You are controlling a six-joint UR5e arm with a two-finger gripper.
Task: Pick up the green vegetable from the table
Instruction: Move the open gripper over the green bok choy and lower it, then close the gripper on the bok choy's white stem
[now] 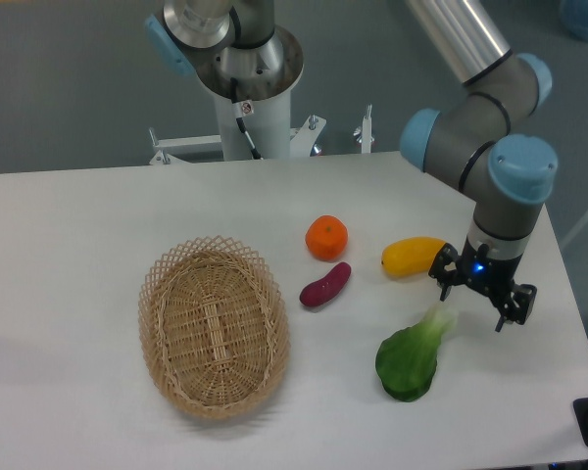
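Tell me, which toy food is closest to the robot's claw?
The green vegetable. Its pale stem lies just beside the gripper, whose jaws are open. The yellow fruit, orange and purple piece lie farther off.

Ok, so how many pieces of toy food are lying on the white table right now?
4: a round orange near the middle, a purple eggplant-like piece just below it, a yellow mango-shaped fruit to the right, and a green bok-choy-like vegetable nearest the front. None looks hidden.
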